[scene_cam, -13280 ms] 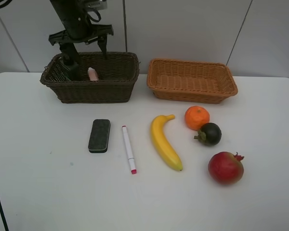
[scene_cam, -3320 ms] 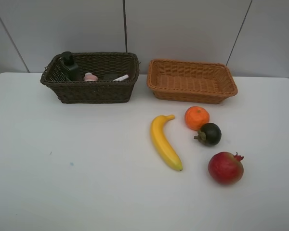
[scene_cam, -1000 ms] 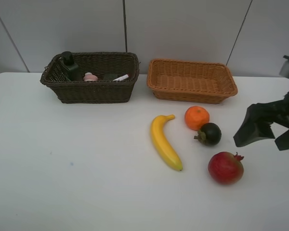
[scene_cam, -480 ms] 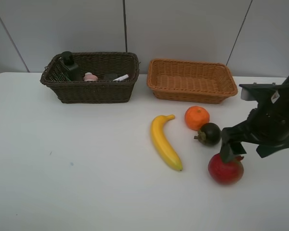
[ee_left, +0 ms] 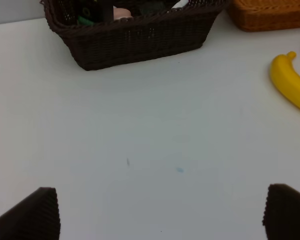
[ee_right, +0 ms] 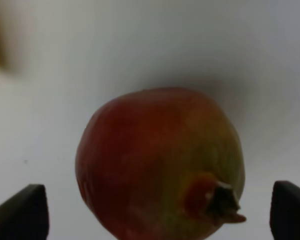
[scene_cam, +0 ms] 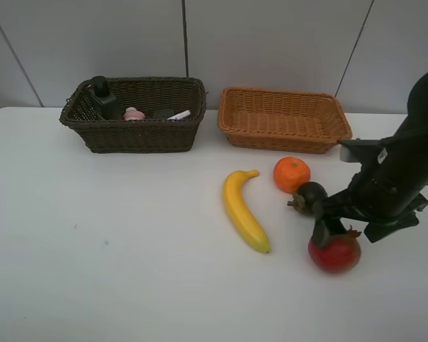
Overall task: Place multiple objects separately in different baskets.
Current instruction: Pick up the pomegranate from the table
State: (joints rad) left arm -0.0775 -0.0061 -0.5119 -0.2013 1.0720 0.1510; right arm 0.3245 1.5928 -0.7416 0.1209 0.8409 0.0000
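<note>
The red pomegranate point(scene_cam: 334, 254) lies on the white table at the front right. My right gripper point(scene_cam: 353, 229) is open and stands right over it, one finger on each side; the right wrist view shows the pomegranate point(ee_right: 160, 160) between the open fingertips point(ee_right: 20, 212). The yellow banana point(scene_cam: 244, 210), orange point(scene_cam: 291, 174) and dark purple mangosteen point(scene_cam: 310, 197) lie on the table. The dark brown basket point(scene_cam: 135, 135) holds the black bottle point(scene_cam: 100, 96), small pink bottle point(scene_cam: 133, 113) and white-pink marker point(scene_cam: 179, 115). The light orange-brown basket point(scene_cam: 285, 132) is empty. My left gripper point(ee_left: 160, 220) is open and empty.
The left arm is out of the high view; its wrist view shows the dark basket point(ee_left: 135, 40), the banana's end point(ee_left: 290, 82) and bare table. A grey panelled wall stands behind the baskets. The mangosteen sits close to the right arm's near finger.
My right arm has come in from the right edge, moved left and lowered until its open fingers straddle the pomegranate. The fruits and baskets have not moved.
</note>
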